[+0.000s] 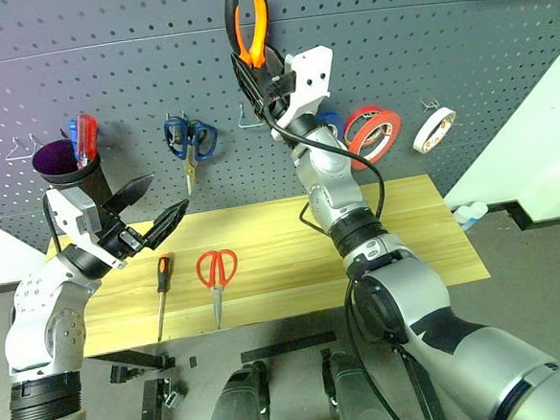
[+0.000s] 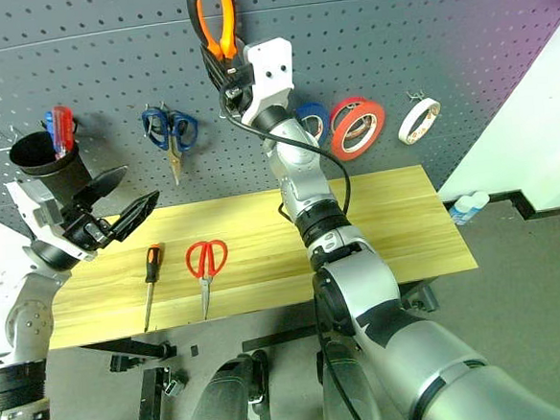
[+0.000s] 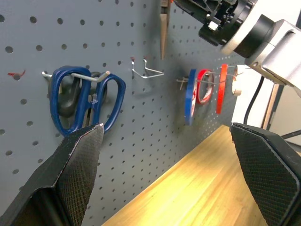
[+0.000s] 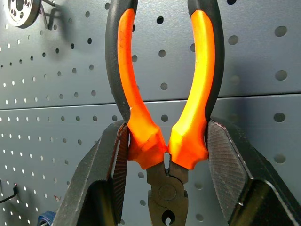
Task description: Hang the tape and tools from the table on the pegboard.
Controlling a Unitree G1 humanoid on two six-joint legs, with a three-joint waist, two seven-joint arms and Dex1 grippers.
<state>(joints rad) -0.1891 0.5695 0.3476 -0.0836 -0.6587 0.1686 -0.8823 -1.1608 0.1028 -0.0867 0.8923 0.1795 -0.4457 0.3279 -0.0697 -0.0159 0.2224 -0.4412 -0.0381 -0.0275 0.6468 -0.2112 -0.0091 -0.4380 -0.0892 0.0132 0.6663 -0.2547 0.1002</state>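
1. Right pincer (image 1: 255,66) is up high against the pegboard (image 1: 442,54), clamped on the pliers (image 1: 249,25). The orange-and-black handles point up, and in the right wrist view the two black fingers (image 4: 113,160) squeeze the handles just above the pivot, with the metal nose hanging down between them.
2. Left pincer (image 1: 153,207) sits off to the left over the end of the surface (image 1: 406,230), spread wide open with nothing in it. Its left wrist view looks along the board toward the hooks.
3. Still lying on the wood: the screwdriver (image 1: 162,293) with the orange-and-black handle, and just to its right the red-handled scissors (image 1: 217,280), blades pointing toward the near edge. They're close together but not touching.
4. The whitish tape (image 1: 434,129) already hangs on a hook on the right part of the board, well apart from everything on the planks.
5. Other stuff on the board: blue-handled scissors (image 1: 190,139) on a hook, red/orange rolls (image 1: 373,134) left of the whitish one, a blue roll (image 3: 190,96) next to those, and a black cup holding a red and a blue utility knife at the far left.
6. There's an empty wire hook (image 3: 146,71) between the blue scissors and the rolls, roughly below the held pliers.
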